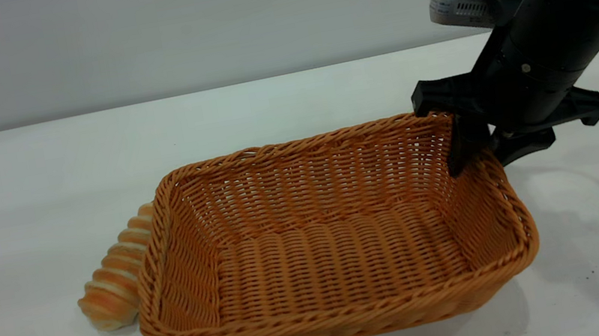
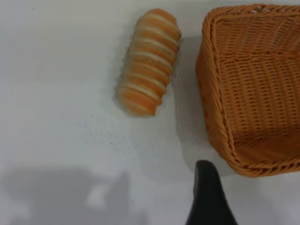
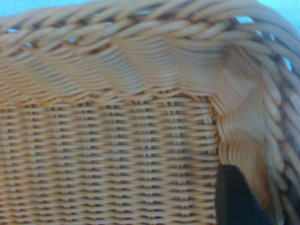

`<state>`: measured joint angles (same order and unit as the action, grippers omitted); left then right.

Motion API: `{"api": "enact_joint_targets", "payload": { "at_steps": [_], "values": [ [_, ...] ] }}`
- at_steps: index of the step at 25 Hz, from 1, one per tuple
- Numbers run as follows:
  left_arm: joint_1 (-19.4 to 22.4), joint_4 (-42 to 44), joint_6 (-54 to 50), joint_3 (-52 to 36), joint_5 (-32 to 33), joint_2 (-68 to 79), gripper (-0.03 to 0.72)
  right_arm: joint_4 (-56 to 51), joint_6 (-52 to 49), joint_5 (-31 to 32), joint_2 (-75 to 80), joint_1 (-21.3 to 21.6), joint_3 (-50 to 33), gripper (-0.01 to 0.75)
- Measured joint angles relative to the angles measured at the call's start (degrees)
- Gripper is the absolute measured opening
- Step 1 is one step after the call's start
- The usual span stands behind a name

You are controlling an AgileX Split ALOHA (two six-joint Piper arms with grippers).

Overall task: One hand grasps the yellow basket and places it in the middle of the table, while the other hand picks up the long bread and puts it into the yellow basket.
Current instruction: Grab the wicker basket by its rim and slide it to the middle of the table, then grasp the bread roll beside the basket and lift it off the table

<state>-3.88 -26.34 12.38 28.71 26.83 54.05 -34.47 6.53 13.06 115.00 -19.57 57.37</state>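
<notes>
while the right gripper [image 1: 476, 153] opens around the yellow basket's far corner rim mid-table, the long bread [image 1: 116, 274] lies just beside it, awaiting the left gripper [image 2: 208, 197], whose fingers are open.

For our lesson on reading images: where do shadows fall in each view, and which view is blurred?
Exterior view: the yellow basket shadows the table in front, the right claw opening around its rim. Left wrist view: grey shadows below the long bread. Right wrist view: weave soft, too close to focus.
</notes>
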Motion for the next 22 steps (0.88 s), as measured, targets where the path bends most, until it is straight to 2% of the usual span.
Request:
{"api": "enact_joint_targets", "payload": {
  "at_steps": [6,9,14,22],
  "values": [
    [0.0,0.1,0.3,0.0,-0.1,0.5,0.539,1.8,8.2,0.0,-1.0,0.0,0.0,0.558],
    [0.0,0.1,2.2,0.0,-1.1,2.1,0.539,4.5,10.6,1.3,-3.4,0.1,0.0,0.646],
    [0.0,0.1,6.6,0.2,-4.1,8.0,0.539,9.0,10.9,4.6,-9.0,0.1,0.0,0.669],
    [0.0,0.0,11.7,1.4,-12.5,21.9,0.539,11.7,11.0,13.5,-18.7,0.1,0.0,0.639]
  ]
}}
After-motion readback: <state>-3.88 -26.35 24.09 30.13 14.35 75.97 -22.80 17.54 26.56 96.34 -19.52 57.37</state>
